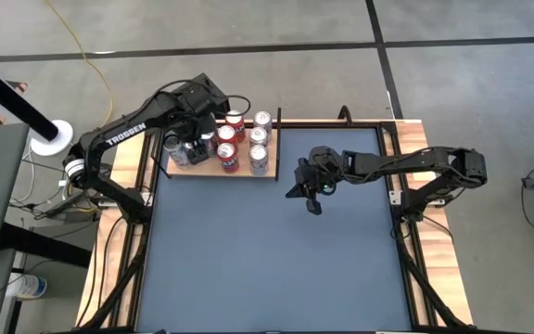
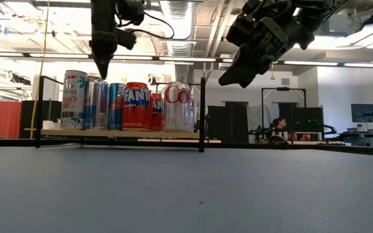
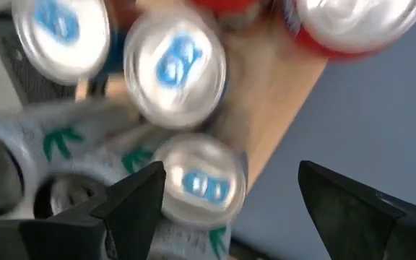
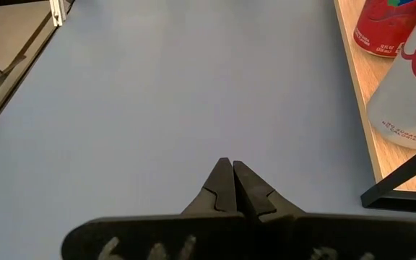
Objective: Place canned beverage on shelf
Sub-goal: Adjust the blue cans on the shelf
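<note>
— What is seen nearest, across the blue table (image 1: 276,260)?

— Bare blue surface is seen in front. Beyond it, the right hand (image 1: 306,192) is held above the table, just beside the shelf's right end, its fingers (image 4: 231,189) pressed together with nothing between them.

— And the shelf?

— The shelf (image 1: 207,170) is set at the far left part of the table, a light wooden board with thin black posts (image 2: 202,114). Cans are stood upright on it: red cans (image 1: 228,157) in the middle, pale silver cans (image 1: 260,159) toward the right end, and a tall white can (image 2: 74,99) with palm prints at the left end (the lettering on it is not fully readable).

— Where is the left hand?

— The left hand (image 1: 193,148) is held over the shelf's left part, above the can tops. Its fingers (image 3: 132,206) are spread wide, and a silver can top with a blue tab (image 3: 202,182) is seen below between them. Nothing is gripped; in the low view the fingertips are seen above the cans, apart from them.

— Anything farther back?

— A person (image 2: 278,128) is seen seated in the room behind.
</note>
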Controlling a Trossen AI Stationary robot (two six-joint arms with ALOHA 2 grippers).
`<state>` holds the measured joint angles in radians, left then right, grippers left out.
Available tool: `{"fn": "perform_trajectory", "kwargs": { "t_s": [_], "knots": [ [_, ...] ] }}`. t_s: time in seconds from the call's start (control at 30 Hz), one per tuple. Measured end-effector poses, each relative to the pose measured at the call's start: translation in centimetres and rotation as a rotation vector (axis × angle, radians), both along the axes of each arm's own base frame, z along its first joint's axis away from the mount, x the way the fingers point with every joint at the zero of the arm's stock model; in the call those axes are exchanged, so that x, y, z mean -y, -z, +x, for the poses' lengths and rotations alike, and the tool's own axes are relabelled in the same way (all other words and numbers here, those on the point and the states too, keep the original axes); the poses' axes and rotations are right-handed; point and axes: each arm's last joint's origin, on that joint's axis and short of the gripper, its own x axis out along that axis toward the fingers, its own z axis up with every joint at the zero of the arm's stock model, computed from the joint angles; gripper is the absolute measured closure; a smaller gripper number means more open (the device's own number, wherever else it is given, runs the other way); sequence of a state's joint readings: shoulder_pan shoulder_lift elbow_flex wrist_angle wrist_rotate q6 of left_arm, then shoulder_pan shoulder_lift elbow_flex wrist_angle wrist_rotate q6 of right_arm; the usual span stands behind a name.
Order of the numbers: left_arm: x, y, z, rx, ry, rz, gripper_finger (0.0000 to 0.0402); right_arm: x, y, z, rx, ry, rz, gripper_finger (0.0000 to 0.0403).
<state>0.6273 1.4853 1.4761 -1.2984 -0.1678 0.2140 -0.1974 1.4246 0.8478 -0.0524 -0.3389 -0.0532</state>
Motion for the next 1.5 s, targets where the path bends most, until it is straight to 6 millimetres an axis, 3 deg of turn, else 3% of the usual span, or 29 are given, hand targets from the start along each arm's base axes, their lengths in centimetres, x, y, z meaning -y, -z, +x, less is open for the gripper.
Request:
{"fn": "perform_trajectory", "kwargs": {
  "t_s": [0.27,0.5,0.9,1.07,1.37,1.5],
  "knots": [
    [1.0,0.2,-0.2,-0.045,-0.004,-0.069,0.0114,0.0,0.0,0.0,0.003,0.0,0.0,0.0403],
    [2.1,0.2,0.3,-0.102,0.037,-0.014,0.0179,0.0,0.0,0.0,0.003,0.0,0.0,0.0403],
    [2.2,0.5,0.4,-0.118,0.0,0.027,0.027,-1.0,0.0,0.2,0.002,-0.036,0.001,0.0403],
    [2.1,1.7,0.5,-0.14,0.015,0.04,0.0286,-1.2,0.0,0.2,0.0,-0.043,0.0,0.0403],
    [2.0,1.7,0.9,-0.125,0.048,0.073,0.0293,-1.2,0.0,0.2,-0.001,-0.041,0.0,0.0403],
    [2.0,1.7,0.9,-0.127,0.049,0.073,0.0321,-1.1,0.0,0.2,-0.001,-0.04,0.0,0.0403]
  ]
}}
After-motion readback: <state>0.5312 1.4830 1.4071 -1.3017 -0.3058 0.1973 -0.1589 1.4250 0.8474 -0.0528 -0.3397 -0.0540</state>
